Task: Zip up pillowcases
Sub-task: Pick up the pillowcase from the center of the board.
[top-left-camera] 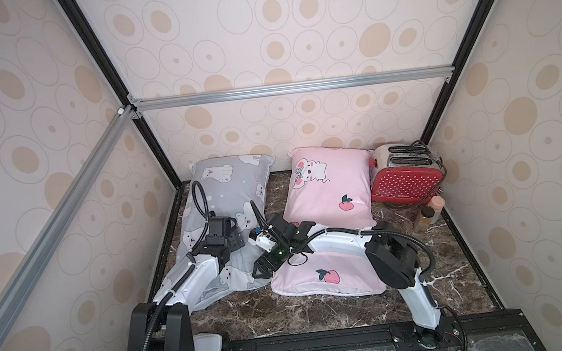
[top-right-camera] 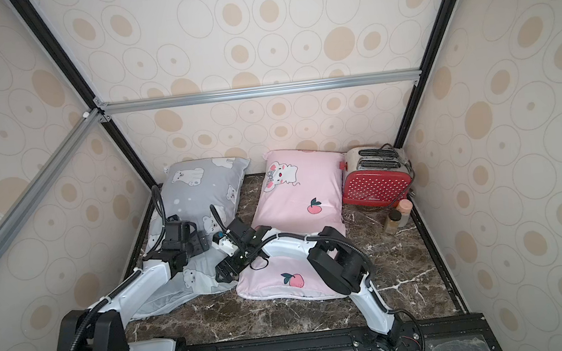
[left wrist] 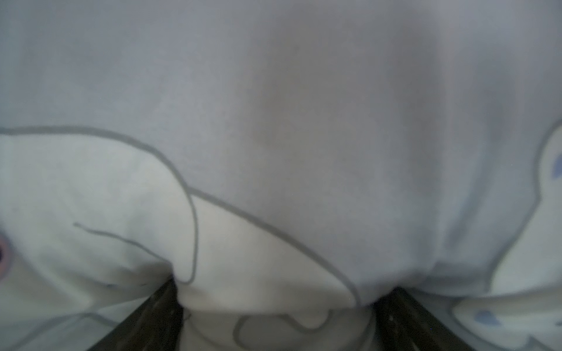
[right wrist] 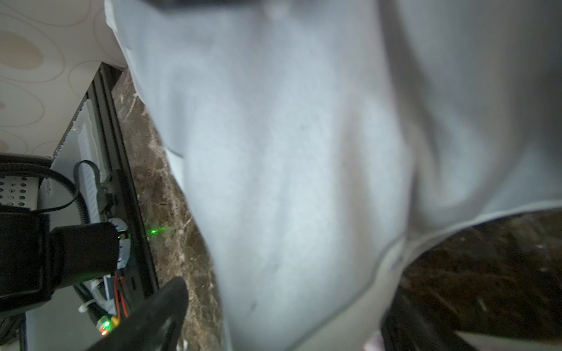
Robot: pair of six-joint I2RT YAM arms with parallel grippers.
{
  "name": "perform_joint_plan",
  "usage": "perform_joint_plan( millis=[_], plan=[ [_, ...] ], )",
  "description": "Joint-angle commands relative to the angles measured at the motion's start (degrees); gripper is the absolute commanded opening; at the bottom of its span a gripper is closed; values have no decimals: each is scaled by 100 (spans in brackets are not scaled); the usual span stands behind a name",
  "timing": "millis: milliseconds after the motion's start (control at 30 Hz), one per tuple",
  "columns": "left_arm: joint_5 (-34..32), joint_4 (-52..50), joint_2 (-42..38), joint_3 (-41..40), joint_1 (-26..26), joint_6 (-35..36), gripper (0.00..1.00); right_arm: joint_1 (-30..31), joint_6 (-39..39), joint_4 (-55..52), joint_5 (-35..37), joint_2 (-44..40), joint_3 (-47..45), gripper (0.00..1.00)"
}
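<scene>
Two pillowcases lie side by side on the marble table. The grey pillowcase with white bears is on the left. The pink pillowcase with peaches is on the right, and its white-edged end faces the front. My left gripper presses down on the middle of the grey one, open, and fabric bulges between its dark fingers. My right gripper reaches across the pink one to the grey one's right edge. It is open too, with grey cloth between its fingers.
A red dotted toaster stands at the back right against the wall, with two small bottles in front of it. Patterned walls and a black frame close in the left, back and right sides. The right arm's elbow hangs over the pink pillowcase.
</scene>
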Motion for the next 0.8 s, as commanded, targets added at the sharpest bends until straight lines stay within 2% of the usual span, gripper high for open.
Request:
perform_joint_plan(
  millis=[0,133,367,467,567,767],
  plan=[
    [326,38,432,410,70,-76,95,-138,308,783,-342,234,68,98],
    [491,127,835,737,233,-57,94,-132,705,1166,-957,511,131,94],
    [667,132,1567,1349,357,37,93,-204,730,1055,-1426,-73,-505,85],
    [667,132,1645,1448,357,37,93,-280,873,1168,-1628,-342,-907,81],
    [800,151,1668,1485,357,-12,93,-443,1276,1760,-1779,-604,-1426,74],
    [854,171,1747,1530,357,-71,93,-479,1736,2082,-2017,-549,-1542,63]
  ],
)
